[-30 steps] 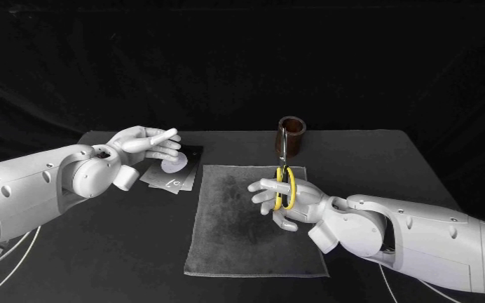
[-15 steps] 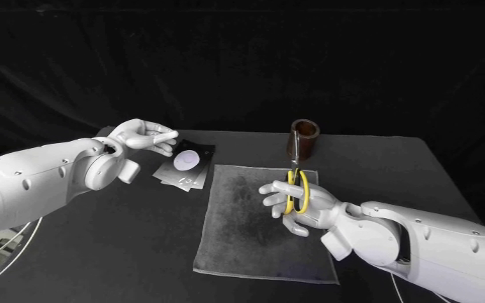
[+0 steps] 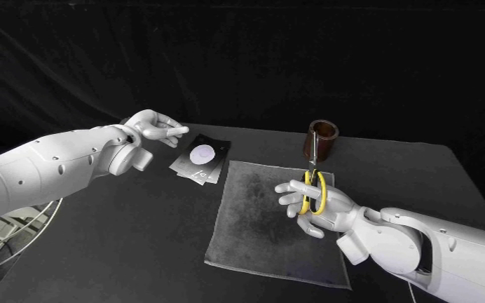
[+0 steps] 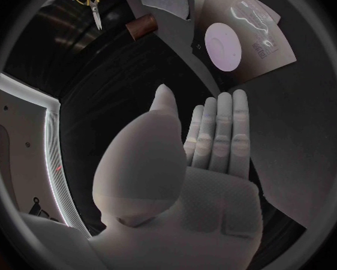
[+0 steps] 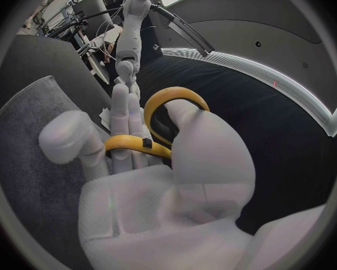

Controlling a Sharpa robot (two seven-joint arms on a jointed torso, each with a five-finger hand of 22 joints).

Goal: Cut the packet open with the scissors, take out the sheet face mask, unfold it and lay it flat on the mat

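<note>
You look down on black surface (image 3: pixel 111 247), black curtain behind. Mat (image 3: pixel 263 233): plain mid-grey. Packet (image 3: pixel 200 159): black, pale round disc at centre, small white markings beside it. Scissors (image 3: pixel 315 170): yellow handle loops, silvery blades. Holder (image 3: pixel 322 140): dark brown. Arms white; left hand (image 3: pixel 151 126), right hand (image 3: pixel 329 208) pale silver.

Left arm (image 3: pixel 61 166) and right arm (image 3: pixel 429 247): smooth white rounded shells dotted with small dark fasteners, each swelling into a round wrist housing. Left hand (image 3: pixel 151 128) and right hand (image 3: pixel 340 213): matt silver-grey, with segmented fingers and rounded tips.
</note>
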